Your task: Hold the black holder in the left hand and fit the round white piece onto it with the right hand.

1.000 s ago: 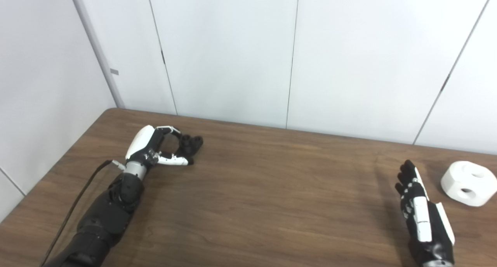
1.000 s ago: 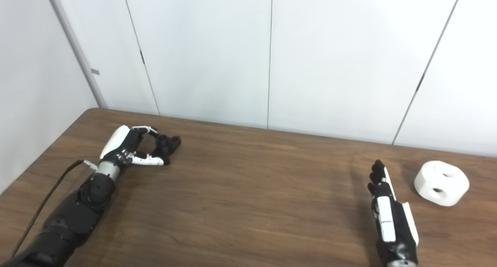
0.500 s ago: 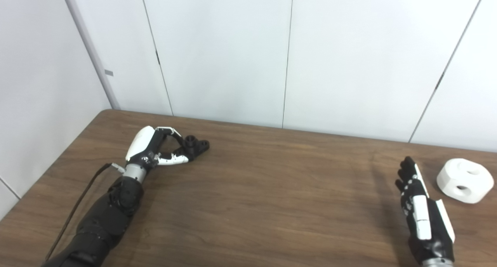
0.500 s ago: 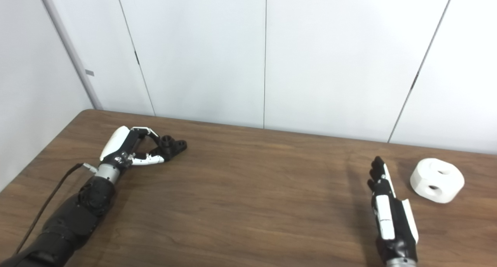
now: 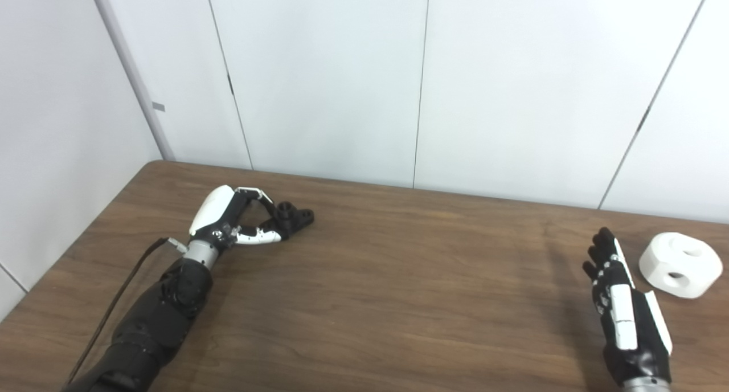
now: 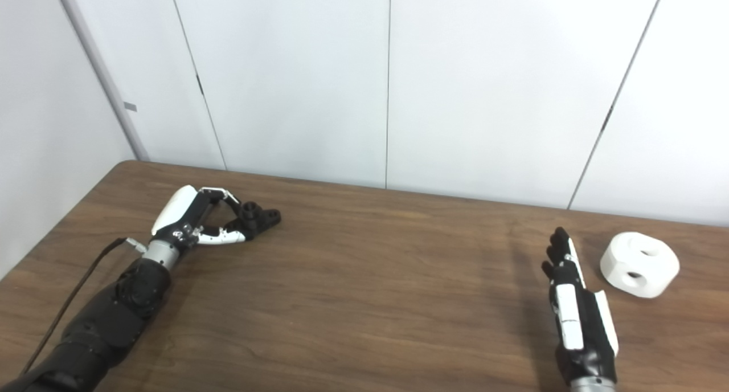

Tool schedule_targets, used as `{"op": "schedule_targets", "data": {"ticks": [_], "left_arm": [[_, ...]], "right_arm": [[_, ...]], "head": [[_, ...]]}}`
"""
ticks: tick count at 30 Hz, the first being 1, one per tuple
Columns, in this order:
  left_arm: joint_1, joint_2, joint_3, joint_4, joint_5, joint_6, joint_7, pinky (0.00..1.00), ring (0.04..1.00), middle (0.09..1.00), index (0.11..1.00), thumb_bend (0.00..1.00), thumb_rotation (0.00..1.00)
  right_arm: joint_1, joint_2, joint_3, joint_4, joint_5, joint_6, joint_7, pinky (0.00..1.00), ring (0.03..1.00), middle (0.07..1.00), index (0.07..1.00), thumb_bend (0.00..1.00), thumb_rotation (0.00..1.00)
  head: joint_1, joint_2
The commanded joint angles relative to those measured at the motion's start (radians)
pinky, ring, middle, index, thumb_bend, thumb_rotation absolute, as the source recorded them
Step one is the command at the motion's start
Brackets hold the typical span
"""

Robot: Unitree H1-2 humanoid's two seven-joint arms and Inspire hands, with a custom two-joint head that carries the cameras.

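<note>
I have my left hand (image 5: 236, 221) resting near the far left corner of the brown wooden table (image 5: 376, 301), with its fingers (image 5: 257, 195) and thumb pinched on the near end of the black holder (image 5: 291, 217). The holder sticks out to the right of the hand, toward the middle of the table, and I can make out round openings in its top. Whether it sits on the wood or is lifted just clear of it, I cannot tell from here. A black cable (image 5: 117, 301) trails back along that forearm toward the near left edge.

My right hand (image 6: 575, 315) is over by the right edge of the table, turned edge-on so I see mostly its back. Its fingers (image 6: 561, 249) are stretched out straight toward the far edge, close together, and grip nothing. The round white piece (image 6: 640, 264) lies on the table just beside those fingers, on their right and a little farther back, apart from them. It has two holes showing, one in the top face and one in the side facing me.

The holder and the white piece are well apart, at opposite ends of the table.
</note>
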Motion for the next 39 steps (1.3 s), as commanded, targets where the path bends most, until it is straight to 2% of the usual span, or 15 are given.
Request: {"op": "schedule_targets", "data": {"ticks": [1, 7, 15, 21, 29, 39], "left_arm": [[-0.013, 0.006, -0.010, -0.046, 0.011, 0.004, -0.022, 0.80, 0.839, 0.695, 0.485, 0.52, 0.04], [0.025, -0.014, -0.020, -0.139, 0.015, 0.036, -0.059, 0.80, 0.835, 0.706, 0.485, 0.52, 0.05], [0.111, -0.059, -0.009, -0.331, -0.006, 0.110, -0.118, 0.90, 0.869, 0.710, 0.483, 0.52, 0.05], [0.176, -0.087, -0.007, -0.461, 0.009, 0.108, -0.146, 1.00, 0.898, 0.714, 0.482, 0.52, 0.05], [0.249, -0.105, -0.019, -0.624, 0.000, 0.157, -0.244, 1.00, 0.942, 0.735, 0.481, 0.52, 0.04], [0.301, -0.108, -0.043, -0.705, 0.008, 0.171, -0.322, 1.00, 0.925, 0.711, 0.481, 0.52, 0.05]], "right_arm": [[-0.038, -0.012, -0.006, -0.048, 0.010, -0.009, 0.002, 0.99, 1.000, 1.000, 1.000, 0.56, 1.00], [-0.045, -0.021, -0.014, -0.096, 0.016, 0.027, -0.002, 0.99, 1.000, 1.000, 1.000, 0.56, 1.00], [-0.054, -0.021, -0.010, -0.151, -0.007, 0.064, -0.011, 0.97, 0.998, 1.000, 1.000, 0.56, 1.00], [-0.053, -0.011, -0.011, -0.184, -0.011, 0.075, -0.022, 0.94, 0.987, 0.991, 0.996, 0.60, 0.98], [-0.051, -0.004, -0.014, -0.273, -0.037, 0.131, -0.044, 0.95, 0.984, 0.989, 0.999, 0.59, 1.00], [-0.057, 0.005, -0.015, -0.373, -0.045, 0.209, -0.058, 0.95, 0.976, 0.985, 0.985, 0.62, 0.98]], "head": [[-0.005, 0.001], [-0.031, 0.005], [-0.080, 0.017], [-0.109, 0.028], [-0.147, 0.056], [-0.192, 0.067]]}}
